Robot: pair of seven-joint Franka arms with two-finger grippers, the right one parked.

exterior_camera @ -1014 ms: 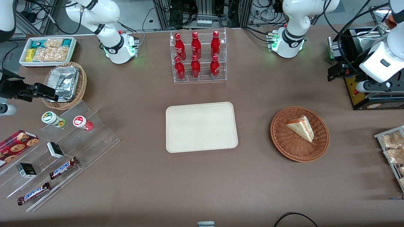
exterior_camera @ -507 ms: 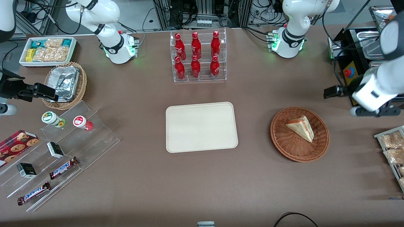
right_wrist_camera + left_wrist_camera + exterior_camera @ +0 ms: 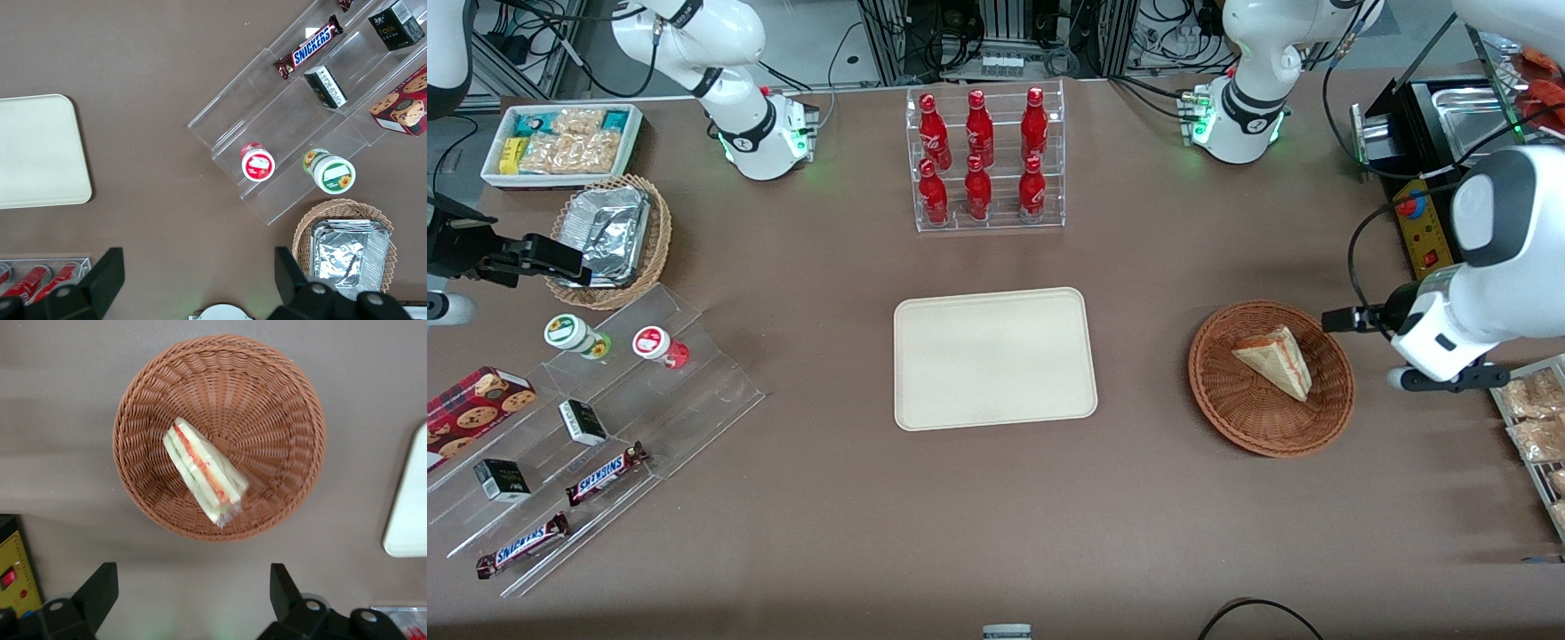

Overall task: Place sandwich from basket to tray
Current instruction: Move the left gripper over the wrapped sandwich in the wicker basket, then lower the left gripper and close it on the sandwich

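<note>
In the basket (image 3: 220, 437): sandwich (image 3: 203, 470), lying flat, seemingly film-wrapped. Judged light, soft, easily crushed; grip gently across the bread faces. End effector (image 3: 193, 593) spread wide, empty, hovering beside the basket.

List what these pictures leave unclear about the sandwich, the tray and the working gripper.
1. Cream-beige rectangular tray: the left wrist view shows one corner only; the picture's edge cuts off the rest.
2. Triangular pale-bread sandwich in the round reddish-brown wicker basket: its own body hides its underside in every view.
3. Left gripper, beside the basket toward the working arm's end, jaws open: the front view cannot settle its height above the brown table.
</note>
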